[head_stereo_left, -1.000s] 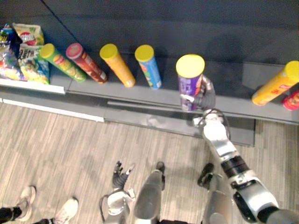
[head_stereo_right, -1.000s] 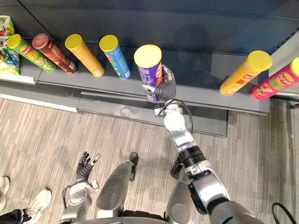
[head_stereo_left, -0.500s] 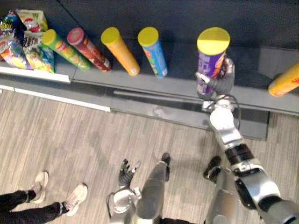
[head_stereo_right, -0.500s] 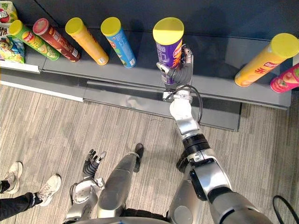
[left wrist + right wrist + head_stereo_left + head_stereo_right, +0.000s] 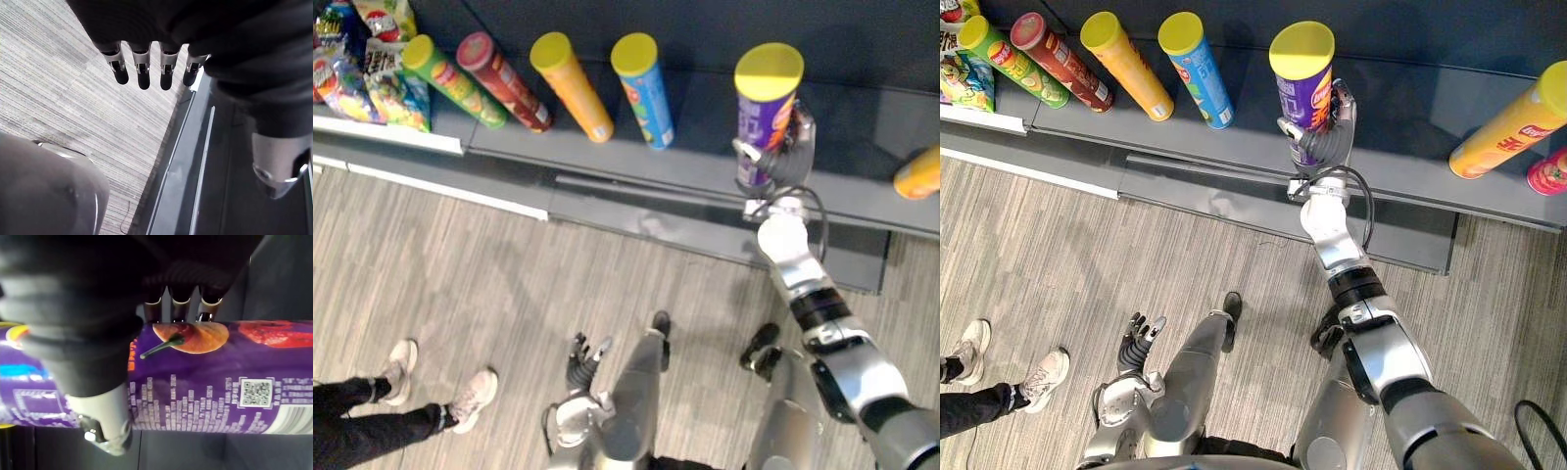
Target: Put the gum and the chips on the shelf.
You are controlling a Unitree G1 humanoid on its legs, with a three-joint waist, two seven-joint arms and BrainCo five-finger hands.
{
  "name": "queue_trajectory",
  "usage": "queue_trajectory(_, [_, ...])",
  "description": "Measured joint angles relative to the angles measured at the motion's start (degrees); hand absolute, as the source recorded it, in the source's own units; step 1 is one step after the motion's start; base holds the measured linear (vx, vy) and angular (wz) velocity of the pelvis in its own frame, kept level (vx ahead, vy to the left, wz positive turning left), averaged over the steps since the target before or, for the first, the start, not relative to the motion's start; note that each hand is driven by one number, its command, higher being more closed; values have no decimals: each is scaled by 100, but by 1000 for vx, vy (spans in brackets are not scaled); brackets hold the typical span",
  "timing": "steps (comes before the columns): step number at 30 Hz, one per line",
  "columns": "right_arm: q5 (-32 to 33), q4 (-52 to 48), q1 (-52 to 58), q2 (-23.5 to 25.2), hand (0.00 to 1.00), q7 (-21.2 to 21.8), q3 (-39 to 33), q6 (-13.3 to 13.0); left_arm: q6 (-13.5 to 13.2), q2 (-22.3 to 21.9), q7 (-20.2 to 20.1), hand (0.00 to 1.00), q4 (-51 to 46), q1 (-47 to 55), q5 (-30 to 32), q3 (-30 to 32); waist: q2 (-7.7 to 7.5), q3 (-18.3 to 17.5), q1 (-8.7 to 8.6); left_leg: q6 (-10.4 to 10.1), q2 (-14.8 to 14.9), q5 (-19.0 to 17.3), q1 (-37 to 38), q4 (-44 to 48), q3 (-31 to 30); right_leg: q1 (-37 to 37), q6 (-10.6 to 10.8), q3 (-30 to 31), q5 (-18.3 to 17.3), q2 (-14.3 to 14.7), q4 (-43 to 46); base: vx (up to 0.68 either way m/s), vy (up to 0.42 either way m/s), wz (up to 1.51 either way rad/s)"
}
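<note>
as right robot hand clasps it, purple chips can upright, lid up

you see shelf along far side, floor before it. chips can upright at shelf middle, right hand wrapped round its lower part. can's base on shelf or just over it, cannot tell. row of four cans on shelf to its left. bags at far left end, beside row. two more cans far right. left hand low over floor, well apart from shelf. person's shoes on floor, your left.
</note>
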Motion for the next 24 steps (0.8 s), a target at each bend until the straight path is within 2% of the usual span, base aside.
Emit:
queue_trajectory(3, [1, 122, -82, -111, 100, -3, 21, 0, 21, -6, 4, 0, 35, 7, 0, -50, 94, -15, 34, 17, 15, 14, -82, 26, -3, -32, -16, -66, -8, -34, 33, 4, 23, 11])
queue_trajectory(11, [8, 674, -407, -291, 100, -6, 220, -66, 35, -5, 7, 0, 29, 3, 0, -59, 125, -11, 84, 14, 33, 12, -377, 207, -15, -244, -22, -88, -7, -51, 128, 3, 46, 3])
queue_trajectory(20, [8, 684, -589, -374, 100, -5, 279, -91, -3, -4, 12, 0, -25, -17, -2, -175, 201, -35, 197, 38, 76, 18, -630, 299, -21, -415, -21, -144, -7, -52, 147, 5, 39, 2])
queue_trajectory(24, [2, 846, -591, -505, 100, -12, 347, -92, -1, -5, 14, 0, 16, -76, -3, -280, 267, -39, 319, 38, 72, 28, -651, 285, -13, -435, -39, -155, 4, -69, 148, 23, 34, 3])
